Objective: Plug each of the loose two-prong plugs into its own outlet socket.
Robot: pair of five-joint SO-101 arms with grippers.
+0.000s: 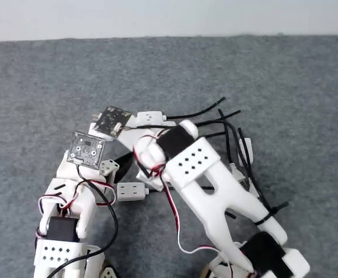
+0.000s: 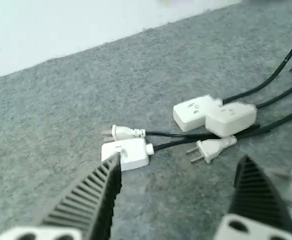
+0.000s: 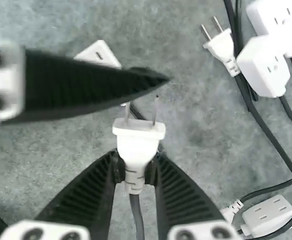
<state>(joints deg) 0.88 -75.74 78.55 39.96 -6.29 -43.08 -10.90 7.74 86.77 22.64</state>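
Right gripper (image 3: 135,157): clamped on the held plug (image 3: 135,142), one black finger pressed to each side of its white body.
Held plug: its two prongs stick out bare beyond the fingertips, and its dark cord runs back between the fingers.
Crossing finger (image 3: 85,85): a third black finger, from another gripper, lies across just beyond the prong tips. Whether it touches them I cannot tell.
Near socket (image 3: 98,52): white, on the bench beyond the crossing finger and partly hidden by it. It is roughly in line with the prongs but apart from them.
Left gripper (image 2: 181,160): fingers wide apart, holding nothing, well above the bench (image 2: 60,100).
Front socket (image 2: 125,152): white, just past the tip of one left-gripper finger, with its cord leading off toward the socket pair.
Small plug (image 2: 123,132): lies unplugged just beside the front socket, on its far side.
Loose plug (image 2: 211,148): lies on the bench ahead of the open left gripper, between its fingers' lines, prongs free.
Socket pair (image 2: 231,118): two white blocks touching each other, just beyond the loose plug.
Cords (image 2: 266,82): black, trailing away from the socket pair across the bench.
Side socket (image 1: 131,191): seen from above, it lies between the two arms.
Far socket (image 1: 151,119): seen from above, it lies just beyond the crowded wrists.
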